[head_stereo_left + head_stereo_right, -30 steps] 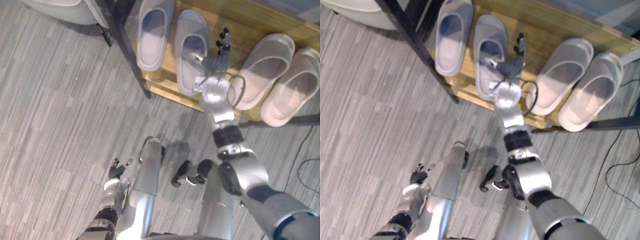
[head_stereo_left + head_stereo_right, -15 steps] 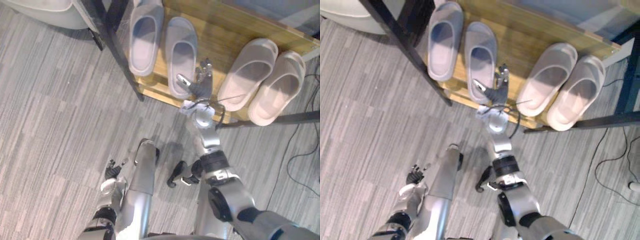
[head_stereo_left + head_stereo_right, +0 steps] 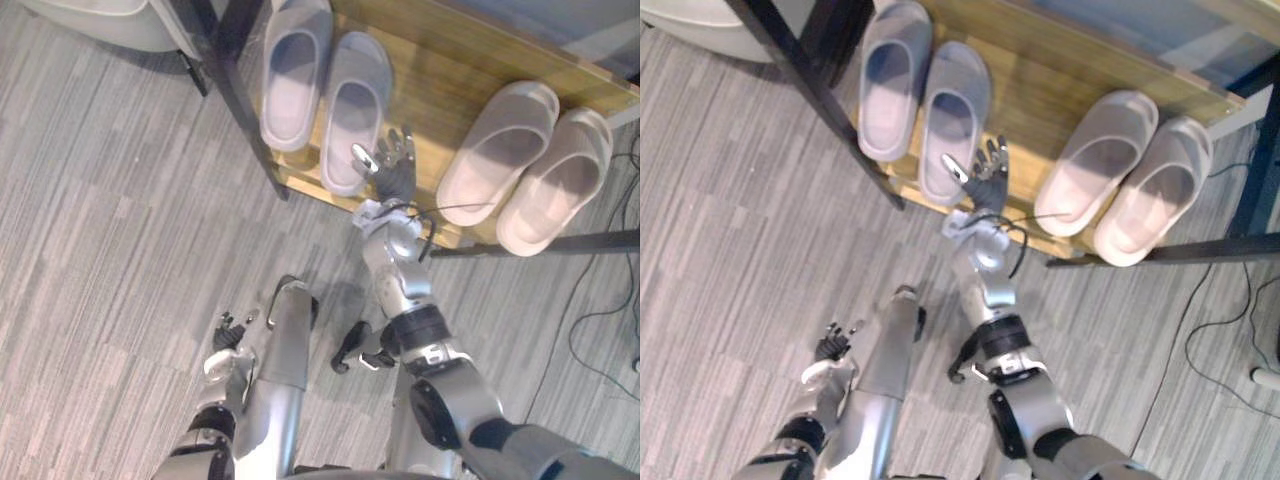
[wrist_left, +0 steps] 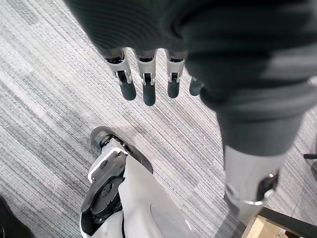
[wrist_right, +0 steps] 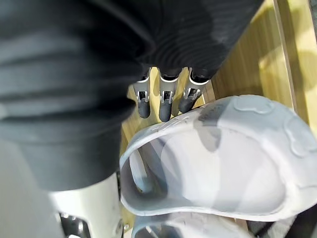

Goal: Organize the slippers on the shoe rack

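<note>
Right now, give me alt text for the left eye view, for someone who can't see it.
The robot's right hand, fingers spread open, hovers at the front edge of a wooden shoe rack beside a pair of grey slippers; a pair of pale beige slippers sits further right on the same shelf. Its left hand hangs low over grey carpet.

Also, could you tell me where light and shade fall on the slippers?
Right eye view: pink slippers bright at the heels, shaded under the straps. Left eye view: grey slippers likewise dark under the straps. Right wrist view: pale light bands on the wooden shelf beyond the right robot hand.
</note>
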